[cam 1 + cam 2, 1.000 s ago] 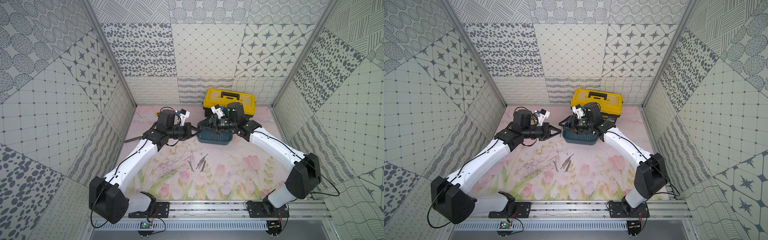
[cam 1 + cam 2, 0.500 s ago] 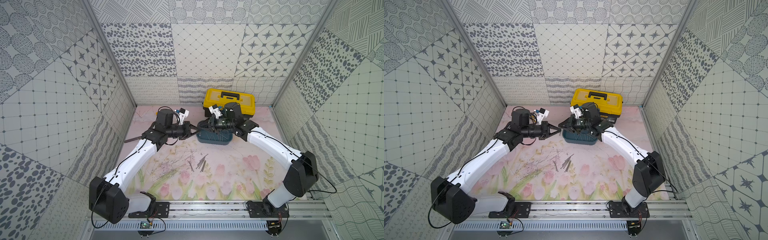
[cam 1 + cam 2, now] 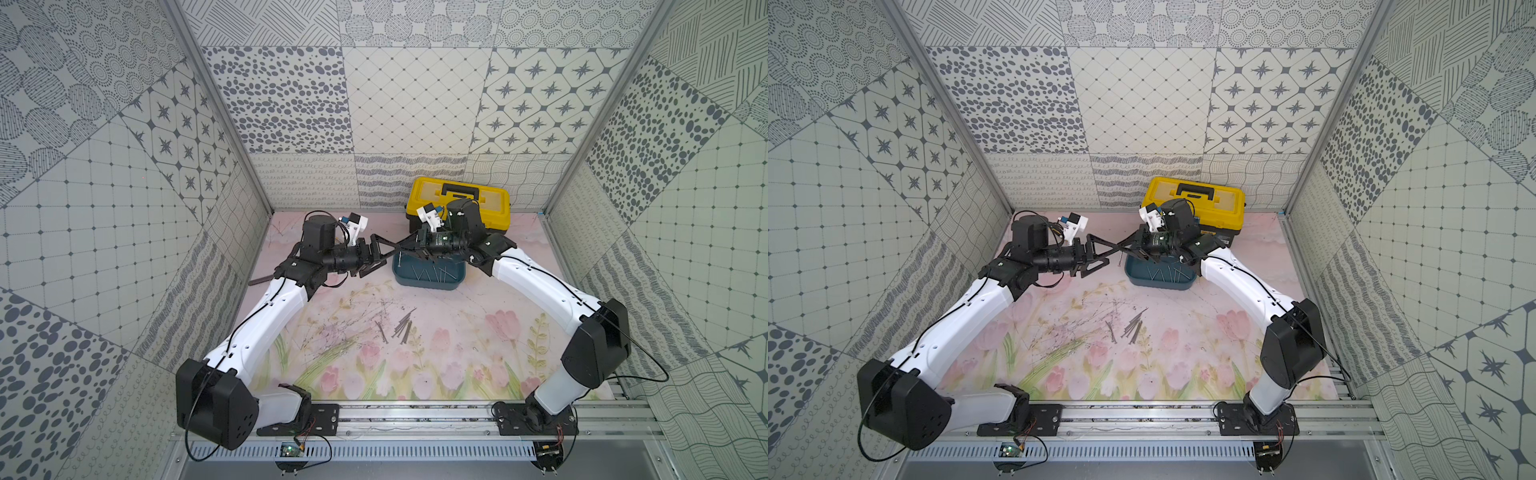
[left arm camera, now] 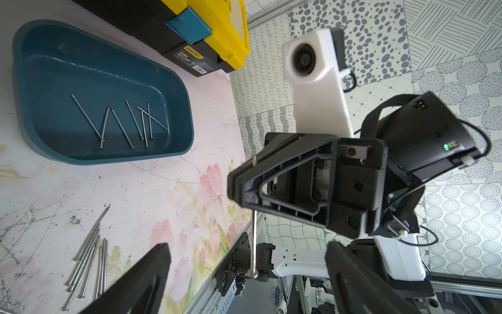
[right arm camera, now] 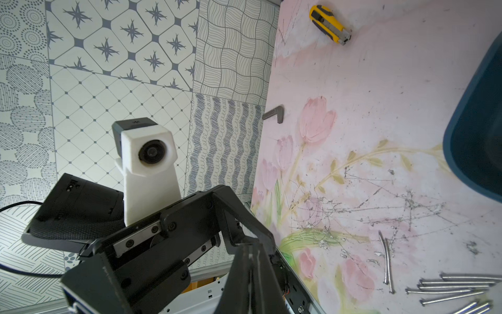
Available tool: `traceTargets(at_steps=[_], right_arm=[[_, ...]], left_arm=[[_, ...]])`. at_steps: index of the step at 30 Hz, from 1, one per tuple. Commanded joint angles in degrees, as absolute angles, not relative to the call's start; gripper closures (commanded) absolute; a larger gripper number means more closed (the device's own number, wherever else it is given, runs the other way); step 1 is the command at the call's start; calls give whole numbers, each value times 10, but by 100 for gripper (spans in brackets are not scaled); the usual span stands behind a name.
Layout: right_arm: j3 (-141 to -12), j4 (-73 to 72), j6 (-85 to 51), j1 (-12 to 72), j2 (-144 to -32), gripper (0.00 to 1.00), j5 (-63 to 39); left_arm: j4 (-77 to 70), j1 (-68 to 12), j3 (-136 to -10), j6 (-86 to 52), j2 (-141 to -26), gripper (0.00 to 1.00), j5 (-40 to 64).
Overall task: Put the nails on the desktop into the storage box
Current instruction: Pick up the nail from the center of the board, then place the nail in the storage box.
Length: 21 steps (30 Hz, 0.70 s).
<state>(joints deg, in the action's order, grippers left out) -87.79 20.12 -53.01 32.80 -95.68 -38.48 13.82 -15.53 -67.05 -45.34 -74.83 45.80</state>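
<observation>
The right gripper [image 4: 233, 187] is pinching a single nail [image 4: 254, 244] between fully closed fingertips. The nail is hanging straight down from the tips with its flat head at the bottom and a short stub sticking out above the grip. It is a thin, straight, grey metal pin with a dull shine. The left gripper [image 3: 384, 257] is facing the right one with its jaws spread wide and holding nothing, and in the left wrist view its two fingers are standing on either side of the hanging nail without touching it. In both top views the held nail is hanging in the air near the rim of the teal-blue storage box [image 3: 428, 284] on the side toward the left arm; whether it is over the inside or just outside the rim cannot be told. Several nails [image 4: 122, 122] are already lying flat on the box floor, fanned out and partly crossing. A loose cluster of nails [image 3: 403, 328] is lying on the scuffed tulip-printed desktop [image 3: 457, 332], well apart from both grippers and nearer the robot's base than the box. Two of them [image 5: 385, 261] are lying slightly bent beside the straight ones. The yellow-and-black toolbox [image 3: 457, 195] is sitting just behind the storage box.
</observation>
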Motion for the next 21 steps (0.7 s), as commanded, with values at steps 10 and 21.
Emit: traceTargets(at_steps=[10,21], right_arm=[[-1103,527,-268,253,-1103,100,-210],[-1113,559,-165,245,-1169,100,-51]], left_arm=[[329,-147,-658,-309,-675,0,349],[386,-147,-627,-266,-672,0,315]])
